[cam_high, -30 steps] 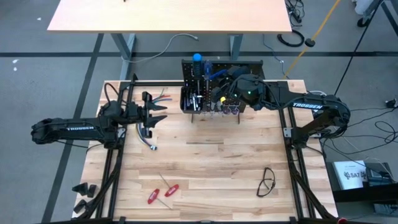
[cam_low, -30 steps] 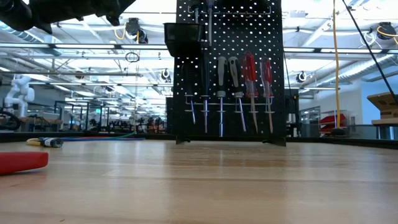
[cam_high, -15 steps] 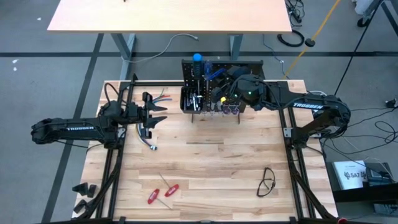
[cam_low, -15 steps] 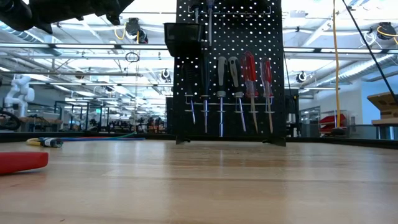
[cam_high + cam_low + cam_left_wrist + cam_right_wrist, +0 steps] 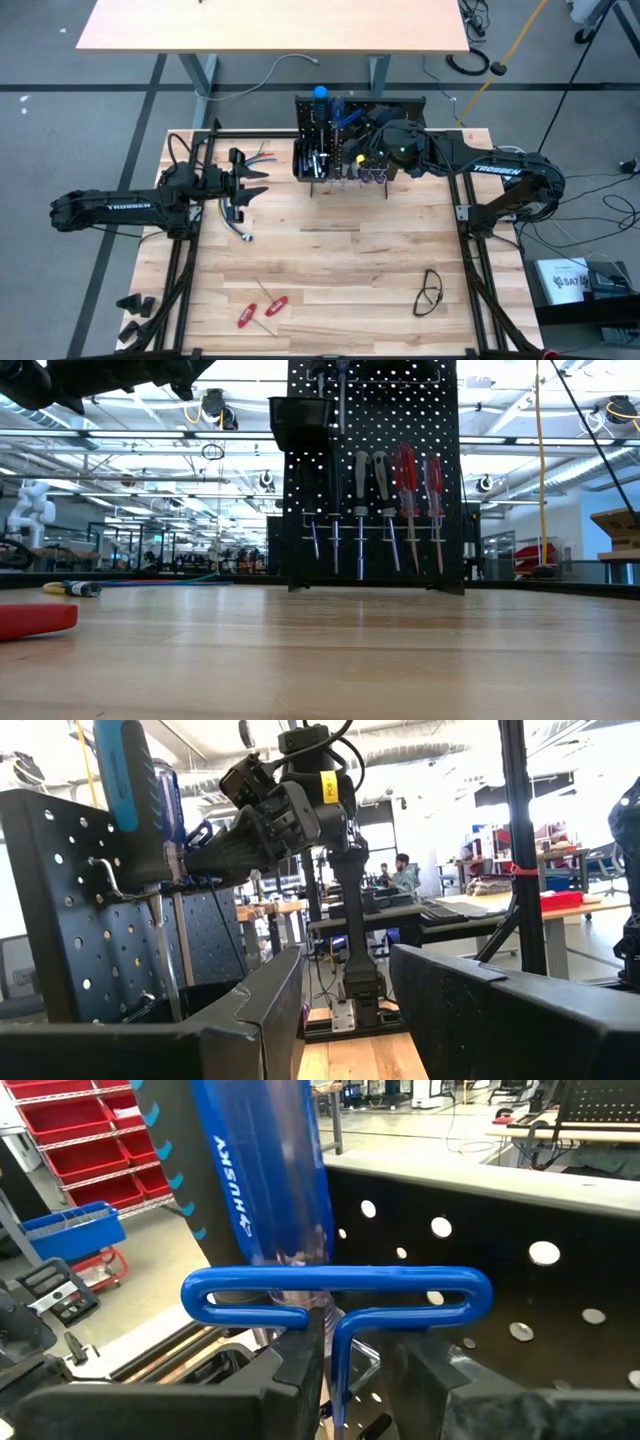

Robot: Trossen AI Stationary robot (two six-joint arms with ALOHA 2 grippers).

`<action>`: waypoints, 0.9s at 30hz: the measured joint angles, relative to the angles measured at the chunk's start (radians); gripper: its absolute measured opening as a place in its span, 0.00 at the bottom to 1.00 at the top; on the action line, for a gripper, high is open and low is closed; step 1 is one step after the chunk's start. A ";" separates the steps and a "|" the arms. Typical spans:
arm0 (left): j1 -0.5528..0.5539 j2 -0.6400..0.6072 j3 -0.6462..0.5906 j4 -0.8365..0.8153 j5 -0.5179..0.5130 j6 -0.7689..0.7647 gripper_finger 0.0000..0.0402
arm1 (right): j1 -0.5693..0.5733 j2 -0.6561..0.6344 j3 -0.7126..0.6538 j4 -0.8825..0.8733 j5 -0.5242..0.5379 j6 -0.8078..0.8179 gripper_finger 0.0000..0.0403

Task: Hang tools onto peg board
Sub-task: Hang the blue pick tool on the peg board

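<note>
The right gripper (image 5: pixel 345 1350) is up at the top of the peg board (image 5: pixel 408 101), at the far edge of the desk (image 5: pixel 350 265). The thin shaft of a blue T-handle key (image 5: pixel 335 1293) runs down between its fingers. The jaws look slightly apart: the shaft lies against one finger with a visible gap to the other, so I judge the gripper open rather than clamped. Just behind the key's looped crossbar stands the fat blue handle of a screwdriver (image 5: pixel 270 1170). The key is likely light and rigid, but its coated wire shaft is slim and round, so it could twist or slip in a pinch. A grip just under the crossbar should steady it best. The screwdrivers already hanging on the board (image 5: pixel 405 470) look stiff and sturdy, with most of their weight in the handle. Two red-handled tools (image 5: pixel 260 310) lie on the near-left part of the desk, well apart from the board. They look small and light, and the thicker red handle is a surer place to grip than the thin metal stem. The left gripper (image 5: pixel 250 183) waits open and empty over the left side of the desk, near a bundle of coloured wires (image 5: pixel 258 157).
</note>
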 joint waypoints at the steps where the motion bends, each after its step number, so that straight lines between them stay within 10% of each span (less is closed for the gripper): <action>1: 0.000 0.000 0.000 0.000 0.000 0.000 0.40 | 0.004 0.000 0.000 0.000 0.009 -0.001 0.22; 27: 0.000 0.000 0.000 0.000 0.000 0.000 0.40 | 0.056 0.000 -0.001 -0.073 0.156 -0.064 0.12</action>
